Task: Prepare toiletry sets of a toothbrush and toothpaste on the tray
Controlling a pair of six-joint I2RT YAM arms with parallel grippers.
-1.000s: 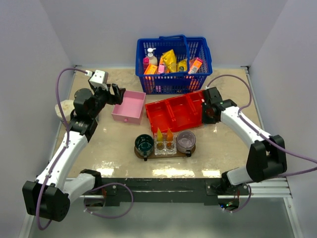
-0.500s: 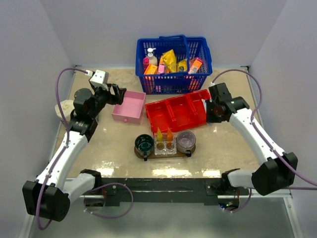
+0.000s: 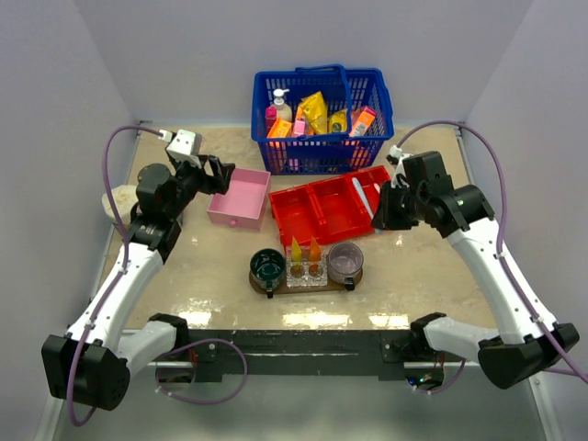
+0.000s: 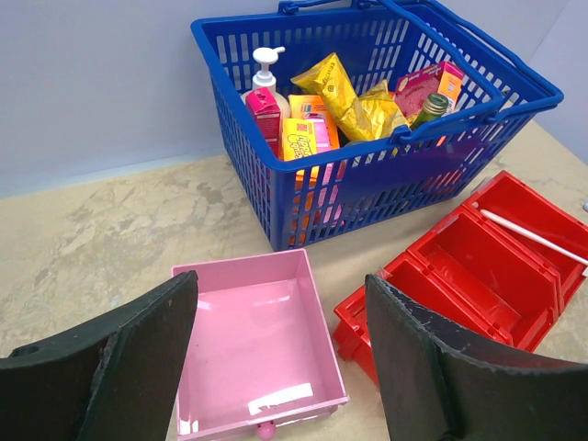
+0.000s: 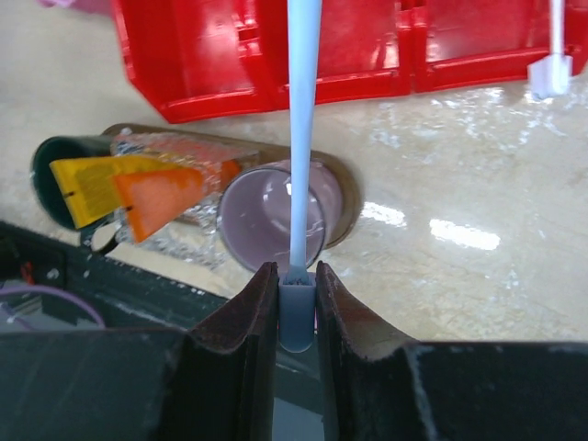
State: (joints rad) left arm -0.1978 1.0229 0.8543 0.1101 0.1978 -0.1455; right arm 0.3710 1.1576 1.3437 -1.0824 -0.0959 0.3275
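My right gripper (image 5: pixel 296 299) is shut on the blue-grey end of a slim white toothbrush (image 5: pixel 301 138). The shaft reaches out over the purple cup (image 5: pixel 262 220) toward the red bin (image 5: pixel 230 64). From above, this gripper (image 3: pixel 377 219) hovers by the bin's right end, the toothbrush (image 3: pixel 360 197) slanting over it. A second toothbrush (image 5: pixel 554 41) lies in the bin. The brown tray (image 3: pixel 354 277) holds a green cup (image 3: pixel 268 265), two orange-yellow toothpaste tubes (image 3: pixel 305 251) and the purple cup (image 3: pixel 345 259). My left gripper (image 3: pixel 217 175) is open and empty above the pink box (image 4: pixel 253 340).
A blue basket (image 3: pixel 322 119) of packets and bottles stands at the back. The red three-compartment bin (image 3: pixel 317 209) lies between the pink box (image 3: pixel 239 197) and my right arm. A white toothbrush (image 4: pixel 533 237) shows at the red bin's (image 4: pixel 459 266) right compartment.
My right arm has drawn back to the right and risen out of the red bin, bringing the toothbrush up with it. The left arm has not moved.
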